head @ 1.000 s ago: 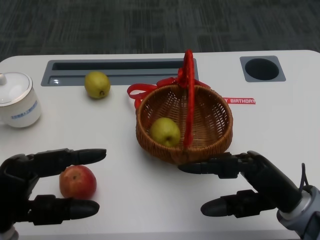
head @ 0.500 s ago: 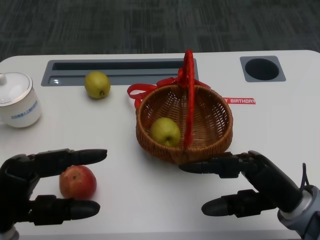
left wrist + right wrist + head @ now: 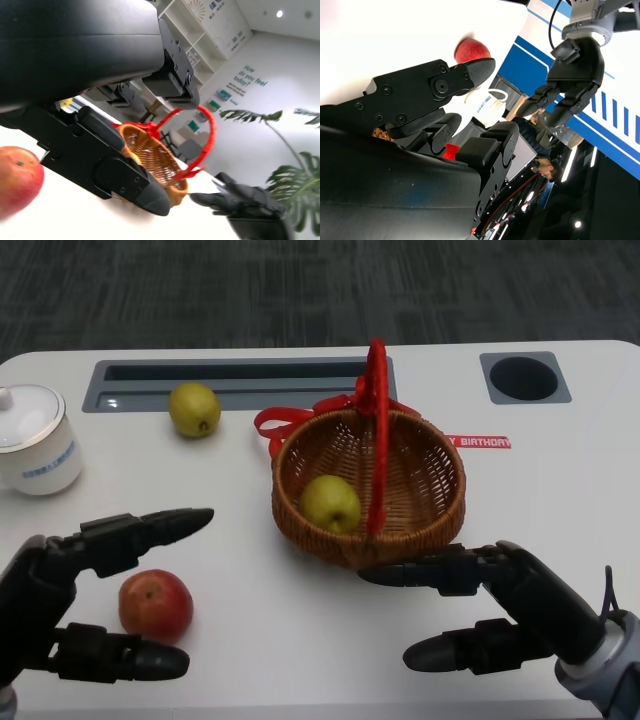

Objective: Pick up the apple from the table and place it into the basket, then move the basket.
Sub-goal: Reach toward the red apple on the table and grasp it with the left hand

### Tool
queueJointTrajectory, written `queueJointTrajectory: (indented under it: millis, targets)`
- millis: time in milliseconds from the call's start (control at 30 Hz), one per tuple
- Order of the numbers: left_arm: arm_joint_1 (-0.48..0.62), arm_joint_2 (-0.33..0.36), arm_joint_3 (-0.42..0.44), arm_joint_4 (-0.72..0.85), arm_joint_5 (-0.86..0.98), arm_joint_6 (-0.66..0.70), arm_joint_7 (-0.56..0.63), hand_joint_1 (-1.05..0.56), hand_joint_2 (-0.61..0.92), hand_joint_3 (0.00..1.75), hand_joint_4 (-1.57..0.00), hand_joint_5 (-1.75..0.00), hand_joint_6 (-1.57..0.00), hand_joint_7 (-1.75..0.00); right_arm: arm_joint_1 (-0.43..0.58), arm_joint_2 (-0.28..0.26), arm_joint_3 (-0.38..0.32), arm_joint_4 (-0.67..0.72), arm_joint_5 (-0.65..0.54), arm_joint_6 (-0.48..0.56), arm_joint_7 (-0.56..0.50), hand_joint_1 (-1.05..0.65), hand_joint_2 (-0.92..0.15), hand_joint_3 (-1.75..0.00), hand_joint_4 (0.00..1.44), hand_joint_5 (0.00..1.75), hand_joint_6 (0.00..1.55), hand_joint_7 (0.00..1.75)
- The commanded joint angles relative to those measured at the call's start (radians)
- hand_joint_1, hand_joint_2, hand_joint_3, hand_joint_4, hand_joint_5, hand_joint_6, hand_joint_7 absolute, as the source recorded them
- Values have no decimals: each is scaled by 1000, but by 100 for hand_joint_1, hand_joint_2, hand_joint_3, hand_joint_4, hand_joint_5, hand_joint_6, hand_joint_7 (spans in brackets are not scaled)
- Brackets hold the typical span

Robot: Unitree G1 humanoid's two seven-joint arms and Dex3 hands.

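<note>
Head view | left hand (image 3: pixel 70 590) spread wide above red apple (image 3: pixel 155 604); right hand (image 3: pixel 500 610) spread, empty; basket (image 3: pixel 368 488) beyond

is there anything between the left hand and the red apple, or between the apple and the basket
Nothing visible blocks either. The left hand is above the red apple, its fingers apart. Bare table lies between the apple and the basket, which already holds a green fruit.
</note>
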Motion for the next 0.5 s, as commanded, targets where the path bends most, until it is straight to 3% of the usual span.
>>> queueJointTrajectory:
  millis: [33,233,500]
  targets:
    - [-46,35,24,86,100,-35,76,-89,66,0,-42,-1,-41,0,-10,-13,-5,-12,6,-1,-2,-48,-85,0,77,0,69,0]
    - [-141,75,-1,316,265,-83,214,-90,65,1,-41,0,-42,-1,-7,-13,-4,-12,10,0,0,-48,-85,0,77,0,69,0]
    - [-225,103,-111,538,432,-20,397,-85,66,0,-43,-1,-42,-1,-4,-15,-4,-19,12,5,1,-48,-85,0,77,0,69,0]
